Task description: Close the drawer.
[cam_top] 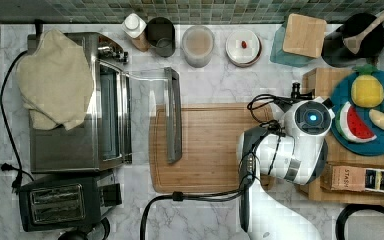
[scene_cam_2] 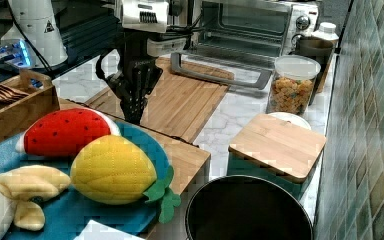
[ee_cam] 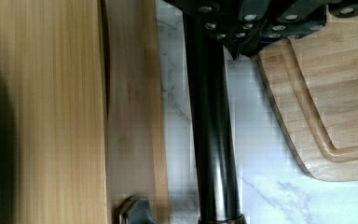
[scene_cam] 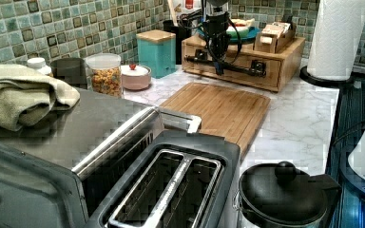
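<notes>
The drawer (scene_cam: 233,72) sits in the front of the light wooden stand (scene_cam: 290,47), with a long black handle bar (scene_cam: 240,70) across its face. In the wrist view the drawer front (ee_cam: 135,116) stands out only a narrow strip past the stand's top (ee_cam: 46,116), with a thin dark gap between them. My gripper (scene_cam: 217,70) points down at the handle, fingers shut together. The gripper (ee_cam: 237,51) rests against the cutting-board side of the handle bar (ee_cam: 212,140), holding nothing. In the right view my gripper (scene_cam_2: 132,112) tapers to a point beside the stand.
A bamboo cutting board (cam_top: 205,150) lies just beside the stand. The toaster oven's glass door (cam_top: 172,115) hangs open over the board's far edge. A teal plate (cam_top: 375,145) of toy fruit tops the stand. A paper towel roll (scene_cam: 337,38) stands nearby.
</notes>
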